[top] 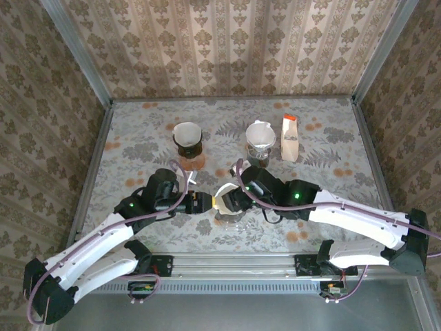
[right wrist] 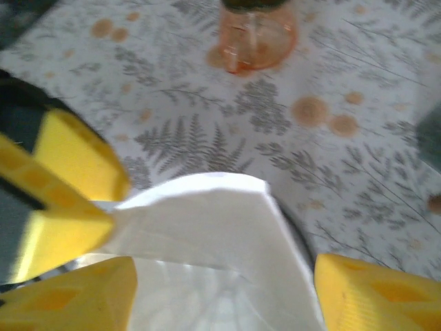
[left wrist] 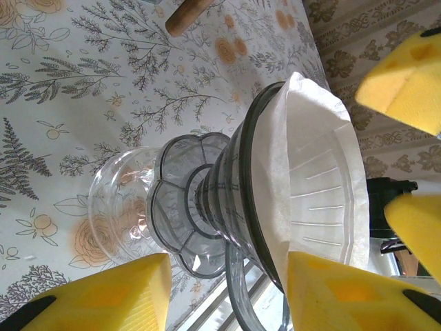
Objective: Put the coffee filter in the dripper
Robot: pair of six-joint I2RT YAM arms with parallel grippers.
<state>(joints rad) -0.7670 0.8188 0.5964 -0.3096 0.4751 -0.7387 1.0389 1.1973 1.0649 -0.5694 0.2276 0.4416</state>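
Note:
The clear grey dripper sits on a glass carafe near the table's front middle. The white coffee filter lies inside the dripper, one folded edge standing above the rim. My left gripper is part shut, its yellow pads on either side of the dripper's handle loop, one pad overlapping the filter's edge. My right gripper hangs open just over the filter, both pads clear of the paper. From above, both grippers meet at the filter.
At the back stand an orange carafe topped with a second dripper and filter, another dripper on a dark server, and a filter packet. The orange carafe lies ahead of the right wrist. A metal rail borders the near edge.

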